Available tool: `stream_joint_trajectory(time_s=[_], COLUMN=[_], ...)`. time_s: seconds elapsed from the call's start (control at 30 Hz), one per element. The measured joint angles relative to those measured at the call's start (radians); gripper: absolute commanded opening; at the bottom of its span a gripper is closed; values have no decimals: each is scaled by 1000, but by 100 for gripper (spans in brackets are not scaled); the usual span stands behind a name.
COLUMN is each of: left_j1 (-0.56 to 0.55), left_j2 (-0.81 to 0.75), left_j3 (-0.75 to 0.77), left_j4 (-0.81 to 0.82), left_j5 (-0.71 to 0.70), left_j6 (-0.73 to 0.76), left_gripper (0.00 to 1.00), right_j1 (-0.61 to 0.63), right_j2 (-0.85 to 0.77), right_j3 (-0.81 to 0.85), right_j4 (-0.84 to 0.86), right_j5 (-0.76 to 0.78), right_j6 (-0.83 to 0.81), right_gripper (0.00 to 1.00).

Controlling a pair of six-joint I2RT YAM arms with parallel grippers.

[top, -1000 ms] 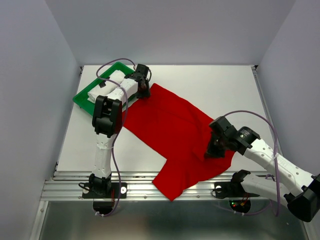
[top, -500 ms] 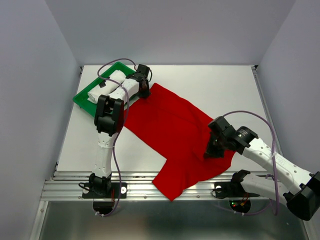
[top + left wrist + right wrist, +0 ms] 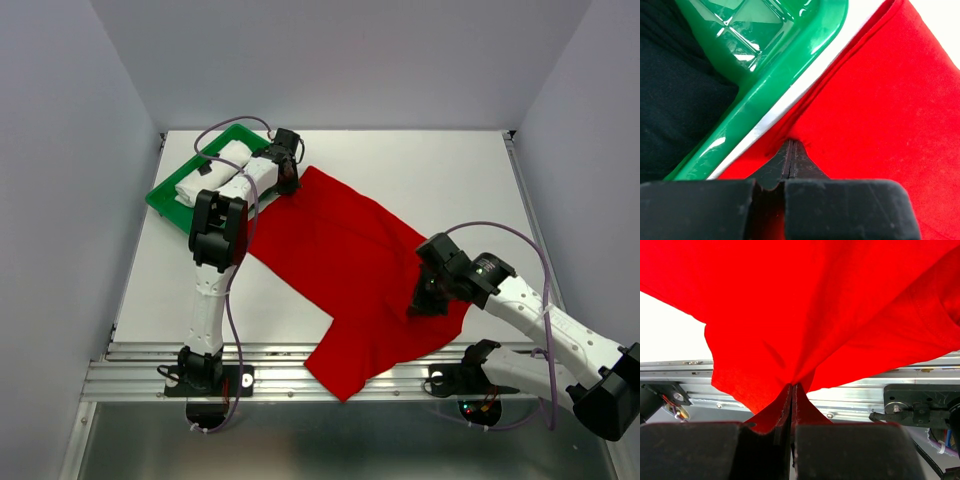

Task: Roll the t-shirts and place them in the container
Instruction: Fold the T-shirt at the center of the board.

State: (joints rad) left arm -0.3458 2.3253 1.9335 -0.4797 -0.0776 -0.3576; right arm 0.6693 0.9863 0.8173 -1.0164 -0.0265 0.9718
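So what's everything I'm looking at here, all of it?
red t-shirt: one, bright red, spread slantwise across the table, near corner hanging over the rail
white t-shirt: one, white, rolled, in the tray
black t-shirt: one, black, in the tray
tray: one, green, table's far left
table: one, white
rail: one, silver metal, table's near edge
left gripper: one, black, shut on the red t-shirt's far corner beside the tray
right gripper: one, black, shut on the red t-shirt's near right part
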Motion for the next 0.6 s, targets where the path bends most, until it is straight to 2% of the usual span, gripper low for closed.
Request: stream_joint_trajectory(time_s=[0.2,0.3,0.37,0.43,0.6], left_j1=[0,0,0,0,0], left_j2=[-4,-11,-11,-13,-31], left_j3=[0,3,6,-4,-67], left_j4=[5,2,-2,4,19], left_j5=[-15,-19,-25,-30,-46], left_j6=[0,0,-4,-12,-39], left_gripper=[0,21,32,37,38], right_j1=[0,0,0,0,0], right_j2=[0,0,0,0,0], right_j3=[0,0,0,0,0], right_j4=[0,0,0,0,0], right_j5=[0,0,0,0,0], right_j6=[0,0,0,0,0], right_gripper=[1,1,1,1,1])
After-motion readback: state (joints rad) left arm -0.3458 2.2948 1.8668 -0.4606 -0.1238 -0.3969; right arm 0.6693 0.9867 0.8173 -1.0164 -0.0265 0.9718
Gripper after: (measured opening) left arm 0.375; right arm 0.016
